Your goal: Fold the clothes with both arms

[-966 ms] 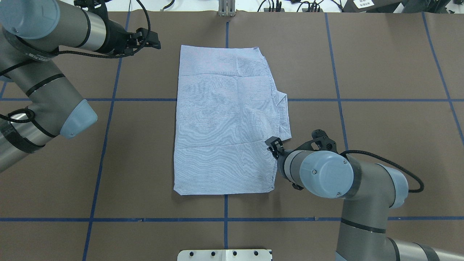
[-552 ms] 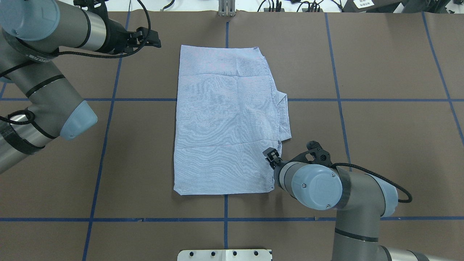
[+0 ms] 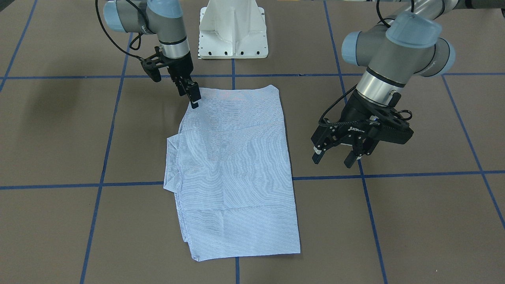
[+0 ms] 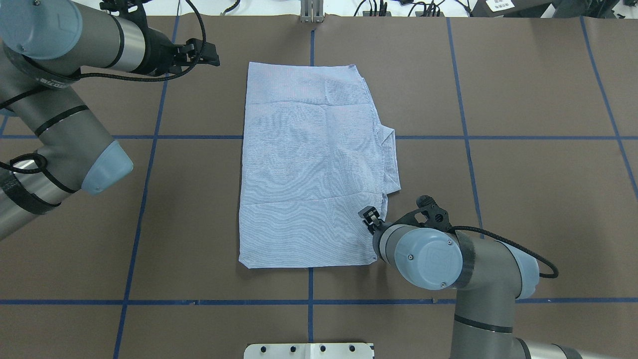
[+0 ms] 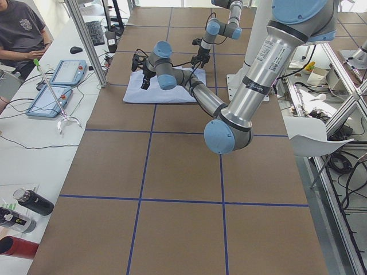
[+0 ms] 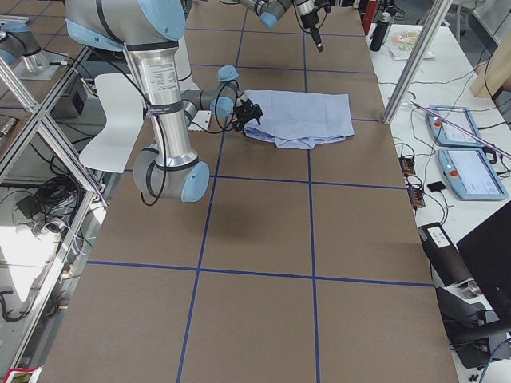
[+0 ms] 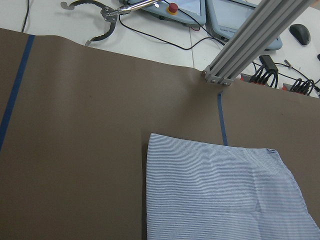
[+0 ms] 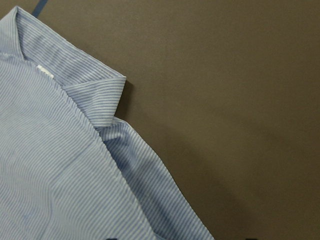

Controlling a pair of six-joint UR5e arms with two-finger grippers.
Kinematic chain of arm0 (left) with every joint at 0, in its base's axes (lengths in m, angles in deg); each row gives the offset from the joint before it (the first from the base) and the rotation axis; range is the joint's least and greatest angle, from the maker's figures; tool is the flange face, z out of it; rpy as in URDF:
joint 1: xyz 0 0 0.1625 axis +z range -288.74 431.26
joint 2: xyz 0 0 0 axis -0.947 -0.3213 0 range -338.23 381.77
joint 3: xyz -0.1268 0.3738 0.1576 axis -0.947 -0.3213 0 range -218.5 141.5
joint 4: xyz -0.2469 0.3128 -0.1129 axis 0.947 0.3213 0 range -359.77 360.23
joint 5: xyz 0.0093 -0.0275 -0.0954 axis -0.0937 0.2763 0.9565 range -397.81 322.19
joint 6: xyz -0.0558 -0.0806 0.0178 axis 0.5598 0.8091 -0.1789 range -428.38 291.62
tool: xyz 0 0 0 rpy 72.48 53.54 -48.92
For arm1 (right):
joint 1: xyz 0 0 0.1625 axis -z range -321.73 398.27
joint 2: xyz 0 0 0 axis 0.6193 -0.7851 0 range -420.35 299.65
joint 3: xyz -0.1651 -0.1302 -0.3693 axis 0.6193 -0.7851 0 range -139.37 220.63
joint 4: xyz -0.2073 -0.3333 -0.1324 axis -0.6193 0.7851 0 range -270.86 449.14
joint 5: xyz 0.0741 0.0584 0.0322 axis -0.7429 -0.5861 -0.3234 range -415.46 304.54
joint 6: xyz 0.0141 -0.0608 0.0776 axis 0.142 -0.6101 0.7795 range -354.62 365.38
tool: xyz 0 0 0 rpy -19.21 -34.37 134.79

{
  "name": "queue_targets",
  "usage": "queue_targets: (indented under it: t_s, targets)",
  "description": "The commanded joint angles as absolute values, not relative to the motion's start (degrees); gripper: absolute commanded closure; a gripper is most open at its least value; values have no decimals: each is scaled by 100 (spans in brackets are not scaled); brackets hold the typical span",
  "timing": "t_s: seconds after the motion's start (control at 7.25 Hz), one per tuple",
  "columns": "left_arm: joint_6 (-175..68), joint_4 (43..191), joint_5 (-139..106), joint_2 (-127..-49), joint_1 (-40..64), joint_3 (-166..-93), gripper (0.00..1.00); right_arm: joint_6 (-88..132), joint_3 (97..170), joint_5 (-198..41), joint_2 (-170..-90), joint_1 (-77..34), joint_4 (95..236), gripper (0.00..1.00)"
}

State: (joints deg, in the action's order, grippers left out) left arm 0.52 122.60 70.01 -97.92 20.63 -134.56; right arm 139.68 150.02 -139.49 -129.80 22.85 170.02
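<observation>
The striped shirt (image 4: 309, 169) lies flat on the brown table, folded into a tall rectangle, also seen from the front (image 3: 236, 169). Its collar (image 4: 391, 159) sticks out on the right side and shows in the upper left of the right wrist view (image 8: 95, 95). My right gripper (image 4: 369, 217) is open and low at the shirt's right edge, just below the collar (image 3: 171, 165); from the front it (image 3: 193, 98) touches the fabric's corner area. My left gripper (image 3: 333, 157) is open and empty, hovering off the shirt's far left corner (image 4: 212, 52). The left wrist view shows that corner (image 7: 225, 195).
The white pedestal base (image 3: 232, 29) stands at the robot's edge of the table. Blue tape lines (image 4: 309, 301) grid the brown surface. An aluminium post (image 7: 250, 42) stands at the far edge. An operator (image 5: 23, 34) and control tablets (image 5: 57, 86) sit beyond it.
My right arm has drawn back toward the robot, and its gripper has slid slightly left and nearer along the shirt's right edge. The left arm has barely moved.
</observation>
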Motion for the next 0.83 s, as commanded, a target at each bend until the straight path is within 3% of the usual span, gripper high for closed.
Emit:
queue_targets:
  t_s: [0.0,0.28,0.69]
  targets:
    - [53,12257,6986,-9785,2064,-13457,6,13889,14883,-13948,-12847,2297,16992,19]
    - [53,12257,6986,-9785,2064,-13457,6,13889,14856,-13948,-12811,2324,17009,32]
    - [53,12257,6968,-9785,2055,-13500,6,13898,14864,-13948,-12803,2385,17027,90]
